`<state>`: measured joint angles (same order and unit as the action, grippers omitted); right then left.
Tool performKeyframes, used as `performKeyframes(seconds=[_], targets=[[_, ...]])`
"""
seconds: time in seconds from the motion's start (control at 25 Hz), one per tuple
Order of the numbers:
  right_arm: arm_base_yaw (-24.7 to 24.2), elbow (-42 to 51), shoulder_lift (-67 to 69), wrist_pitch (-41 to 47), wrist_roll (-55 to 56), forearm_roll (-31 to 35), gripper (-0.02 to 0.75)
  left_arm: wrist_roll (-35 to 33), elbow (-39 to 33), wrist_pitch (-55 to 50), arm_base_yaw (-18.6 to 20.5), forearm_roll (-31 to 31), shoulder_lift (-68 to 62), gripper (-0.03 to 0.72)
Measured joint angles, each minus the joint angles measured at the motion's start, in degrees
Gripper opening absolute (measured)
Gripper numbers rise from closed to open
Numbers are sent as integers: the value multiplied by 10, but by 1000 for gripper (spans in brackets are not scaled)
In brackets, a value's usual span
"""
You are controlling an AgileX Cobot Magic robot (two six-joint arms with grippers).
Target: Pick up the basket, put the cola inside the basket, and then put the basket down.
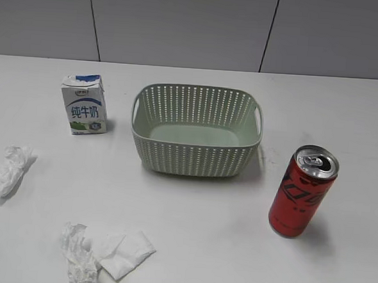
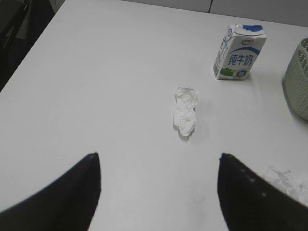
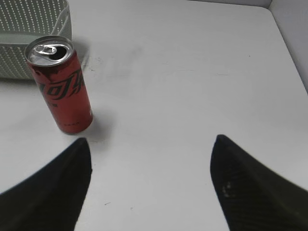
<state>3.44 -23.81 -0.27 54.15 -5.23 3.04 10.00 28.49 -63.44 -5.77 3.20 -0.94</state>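
The pale green slotted basket [image 1: 196, 132] stands empty on the white table at the middle; its edge shows in the left wrist view [image 2: 298, 79] and in the right wrist view [image 3: 33, 38]. The red cola can [image 1: 301, 191] stands upright to the right of it and nearer the front, also in the right wrist view [image 3: 60, 84]. My left gripper [image 2: 159, 159] is open and empty above bare table. My right gripper [image 3: 151, 142] is open and empty, with the can just beyond its left finger. Neither gripper shows in the exterior view.
A white-and-blue milk carton [image 1: 83, 104] stands left of the basket, also in the left wrist view [image 2: 239, 52]. Crumpled white tissues lie at the left [image 1: 9, 170] and front left [image 1: 99, 251]; one shows ahead of my left gripper [image 2: 185, 111]. The table's right edge [image 3: 288, 45] is close.
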Motion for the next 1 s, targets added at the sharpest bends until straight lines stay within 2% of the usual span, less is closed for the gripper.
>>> performKeyframes(seconds=[0.68,1.0], targets=[[0,0,0,0,0,0,584,0,1,2,0,1,0,572],[0,0,0,0,0,0,584,0,23,101,0,2,-5,572]])
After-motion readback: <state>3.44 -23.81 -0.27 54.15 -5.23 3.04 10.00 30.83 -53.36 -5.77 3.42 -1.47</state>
